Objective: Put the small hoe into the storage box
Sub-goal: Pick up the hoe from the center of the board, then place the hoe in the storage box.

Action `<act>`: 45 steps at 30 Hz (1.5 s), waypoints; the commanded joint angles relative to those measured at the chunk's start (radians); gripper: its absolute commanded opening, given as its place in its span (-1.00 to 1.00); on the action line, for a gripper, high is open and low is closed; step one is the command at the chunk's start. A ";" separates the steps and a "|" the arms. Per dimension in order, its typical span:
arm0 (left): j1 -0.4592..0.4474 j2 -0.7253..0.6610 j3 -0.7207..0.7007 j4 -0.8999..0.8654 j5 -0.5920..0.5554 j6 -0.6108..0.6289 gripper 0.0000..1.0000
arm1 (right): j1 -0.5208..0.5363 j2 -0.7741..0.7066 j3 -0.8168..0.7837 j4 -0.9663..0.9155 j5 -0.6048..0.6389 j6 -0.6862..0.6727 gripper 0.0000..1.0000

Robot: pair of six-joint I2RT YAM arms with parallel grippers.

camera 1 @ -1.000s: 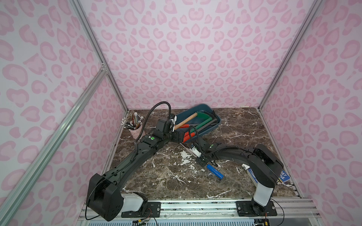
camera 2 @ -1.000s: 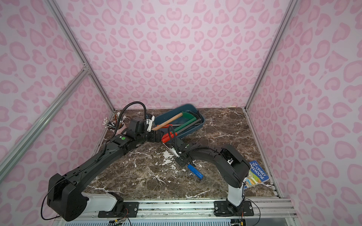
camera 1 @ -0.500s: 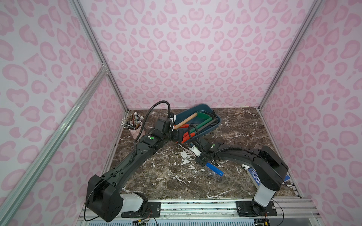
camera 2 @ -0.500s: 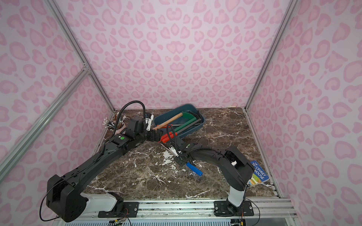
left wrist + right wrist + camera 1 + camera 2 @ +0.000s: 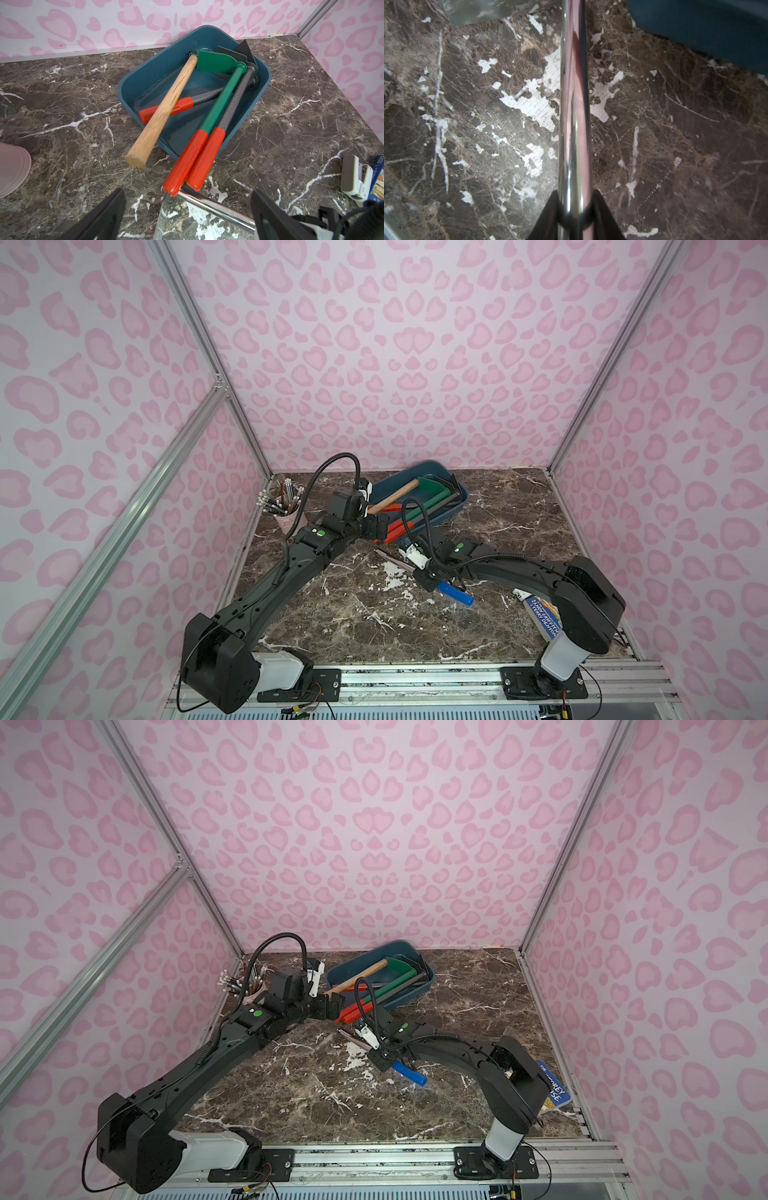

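Nearest us, the right gripper [image 5: 574,199] is clamped on the chrome shaft of the small hoe [image 5: 573,104], whose blue handle [image 5: 456,594] points toward 4 o'clock. At its 11 o'clock the left gripper [image 5: 188,191] gapes, empty. We judge the carry in hand: the next move must lift the hoe toward 12 o'clock, clearing the red grips [image 5: 187,160] overhanging the storage box [image 5: 153,68].

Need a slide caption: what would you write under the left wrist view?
Open left gripper facing the teal storage box, four long-handled tools piled inside, handles overhanging its rim.
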 commanded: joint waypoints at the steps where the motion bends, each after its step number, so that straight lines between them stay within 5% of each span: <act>1: 0.004 -0.011 0.005 0.023 -0.011 -0.007 0.95 | 0.000 -0.023 0.028 0.005 -0.030 0.019 -1.00; 32: 0.041 -0.072 0.015 -0.003 -0.021 -0.008 0.95 | -0.081 -0.132 0.094 0.049 -0.292 0.071 -1.00; 45: 0.046 -0.070 0.027 -0.009 -0.013 -0.002 0.94 | -0.122 -0.151 0.107 0.098 -0.259 0.151 -1.00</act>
